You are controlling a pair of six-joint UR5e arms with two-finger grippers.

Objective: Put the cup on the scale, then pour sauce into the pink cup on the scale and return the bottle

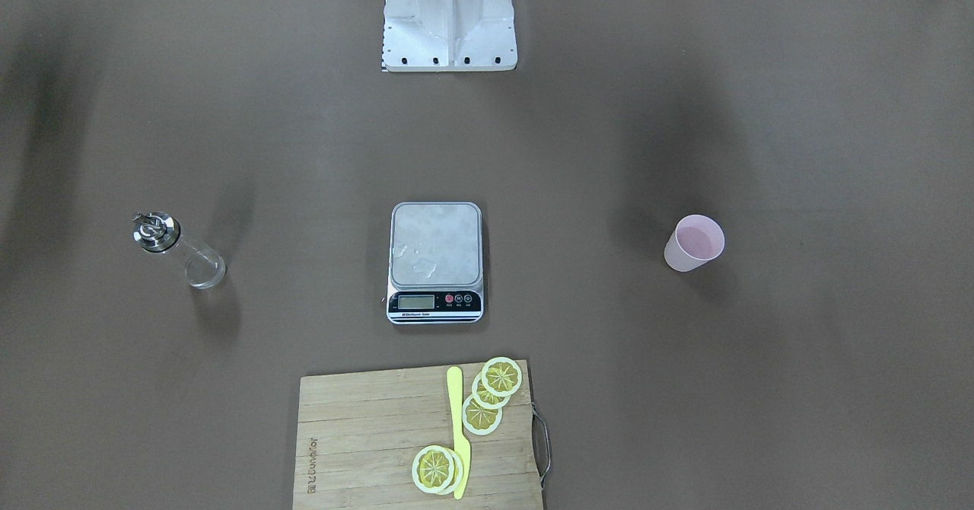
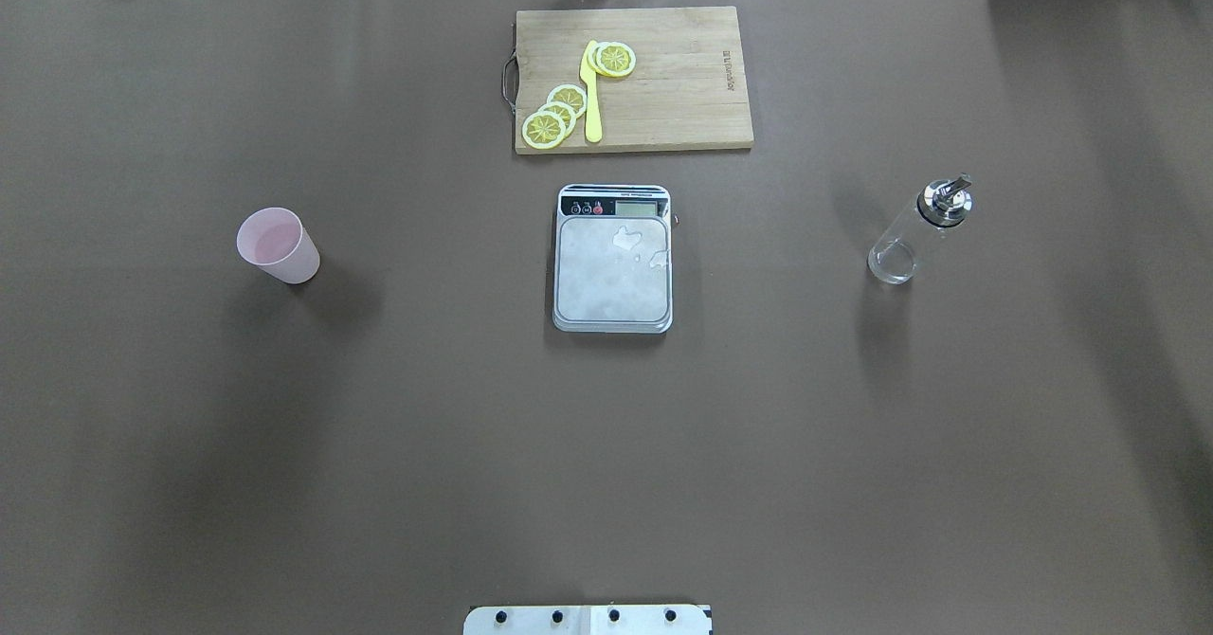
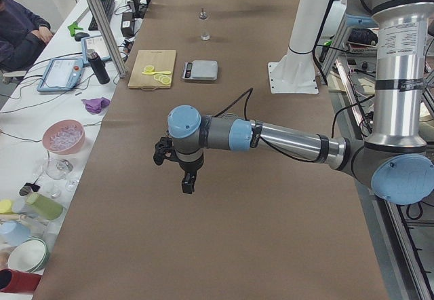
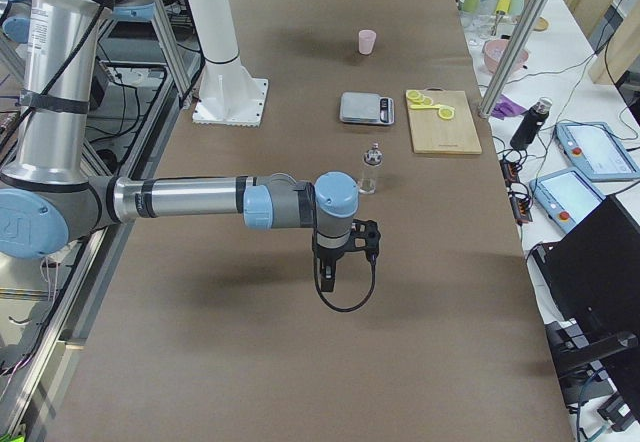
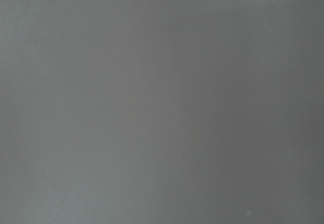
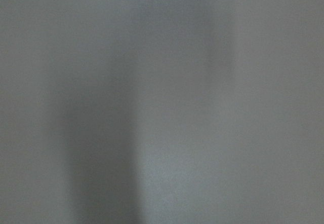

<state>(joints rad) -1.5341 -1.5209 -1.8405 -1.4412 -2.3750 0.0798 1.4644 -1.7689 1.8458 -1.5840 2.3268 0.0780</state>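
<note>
The pale pink cup [image 2: 278,245] stands upright on the brown table at the left, seen too in the front view [image 1: 694,243]. At the table's middle sits the scale [image 2: 613,258], its steel platform bare except for a few wet spots. The clear bottle [image 2: 919,232] with a metal spout stands at the right. My left gripper [image 3: 188,181] hangs above the table well short of the cup; my right gripper [image 4: 328,280] hangs short of the bottle [image 4: 371,167]. Only the side views show them, so I cannot tell if they are open or shut. Both wrist views show only blurred table.
A wooden cutting board [image 2: 682,76] with lemon slices [image 2: 554,116] and a yellow knife [image 2: 592,95] lies beyond the scale. The robot's white base [image 1: 449,19] stands on the near side of the scale. A side bench with bowls, tablets and a seated person [image 3: 17,32] runs along the far edge.
</note>
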